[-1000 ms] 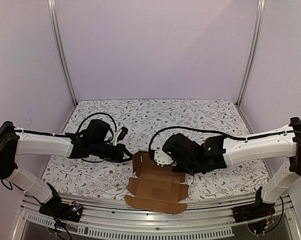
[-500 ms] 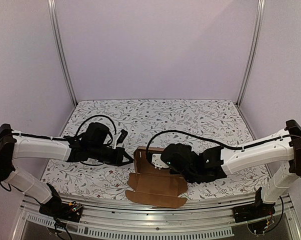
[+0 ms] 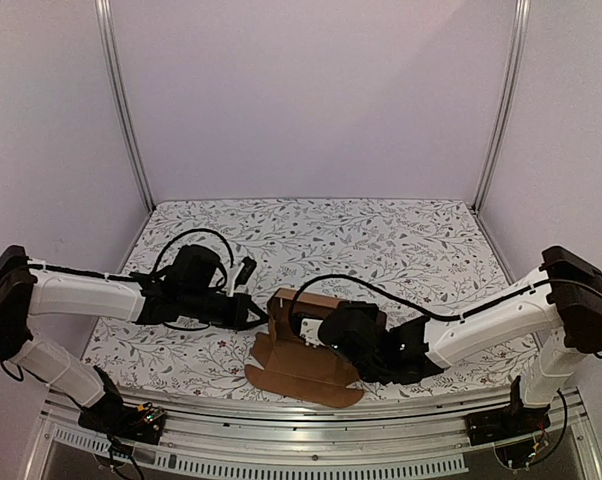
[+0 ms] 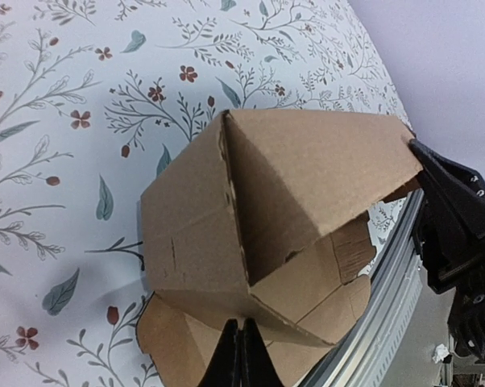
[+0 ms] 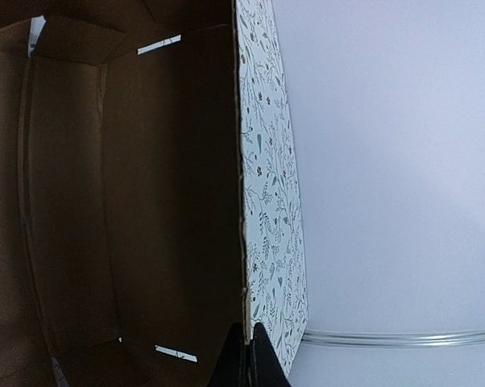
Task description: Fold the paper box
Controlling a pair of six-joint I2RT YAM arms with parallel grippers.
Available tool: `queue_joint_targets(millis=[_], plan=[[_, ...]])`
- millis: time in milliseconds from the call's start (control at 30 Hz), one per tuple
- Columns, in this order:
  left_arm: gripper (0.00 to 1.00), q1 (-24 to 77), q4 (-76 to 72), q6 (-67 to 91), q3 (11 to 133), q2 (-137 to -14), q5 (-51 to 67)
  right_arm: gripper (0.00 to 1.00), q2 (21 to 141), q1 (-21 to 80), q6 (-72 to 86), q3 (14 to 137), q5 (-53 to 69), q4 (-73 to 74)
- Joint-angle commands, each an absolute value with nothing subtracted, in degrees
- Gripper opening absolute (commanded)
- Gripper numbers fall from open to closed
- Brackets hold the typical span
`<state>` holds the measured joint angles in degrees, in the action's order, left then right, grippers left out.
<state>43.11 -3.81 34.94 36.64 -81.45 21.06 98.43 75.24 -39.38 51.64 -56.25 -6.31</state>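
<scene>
One paper box (image 3: 303, 368), two arms (image 3: 81, 292), one floral table (image 3: 381, 230)

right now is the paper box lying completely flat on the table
No, in the top view the paper box has its far panel standing up off the floral table cover, and only its near flaps lie flat.

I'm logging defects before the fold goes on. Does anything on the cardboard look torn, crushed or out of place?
No tear or crushing shows on the paper box. One thing stands out: its near flaps lie right at the front edge of the table and may overhang it slightly, so they might slip off.
</scene>
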Motion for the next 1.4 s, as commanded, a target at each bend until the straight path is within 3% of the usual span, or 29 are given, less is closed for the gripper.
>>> queue_joint_targets(millis=[0,533,700,1033,1367], plan=[[0.00,43.8,-5.4,33.4,37.0,-83.2,20.2,0.00,100.9,76.2,-40.2,49.9,-59.0,-11.3],[0.00,45.0,-6.4,33.2,35.7,-85.7,17.5,0.00,103.2,78.3,-39.2,47.4,-61.2,-12.7],[0.07,46.2,-5.6,32.6,36.7,-86.7,16.0,0.00,103.1,78.5,-39.0,47.4,-61.4,-12.6],[0.39,50.0,-3.6,31.7,38.6,-88.1,7.8,0.00,103.1,78.8,-38.7,47.8,-61.2,-12.6],[0.44,50.8,-2.6,29.6,41.6,-90.7,1.2,0.00,102.8,79.6,-38.1,47.7,-61.5,-12.4]])
